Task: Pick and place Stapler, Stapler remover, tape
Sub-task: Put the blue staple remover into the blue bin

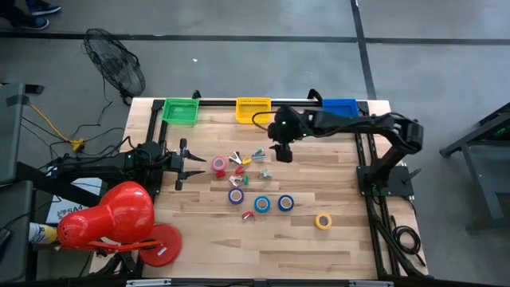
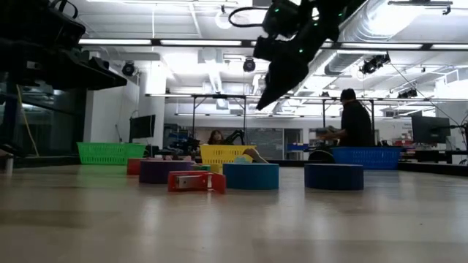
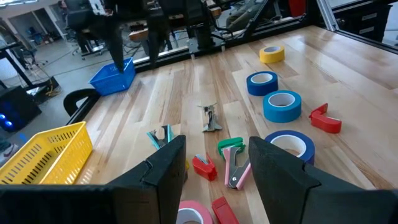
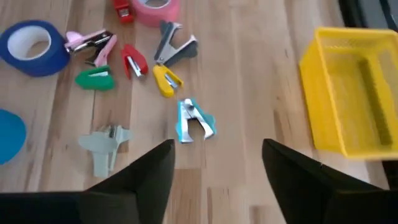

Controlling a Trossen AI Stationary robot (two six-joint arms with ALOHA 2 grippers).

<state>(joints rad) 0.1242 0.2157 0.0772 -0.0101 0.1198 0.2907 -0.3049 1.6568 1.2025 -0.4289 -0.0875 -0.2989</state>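
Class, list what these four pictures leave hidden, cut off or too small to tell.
- High view: the small red, green and yellow desk tools are too small to tell apart.
- Low view: the dark purple tape roll stands in front of whatever lies behind it.
- Right wrist view: the light blue tape roll is cut by the edge.

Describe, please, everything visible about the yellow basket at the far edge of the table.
The yellow basket is a small rectangular bin with mesh-like walls that look like plastic. It stands upright on the wooden table, at the middle of the far edge, between the green basket and the blue basket. It appears empty in the right wrist view. Nothing touches it; the right gripper hangs nearby, open.
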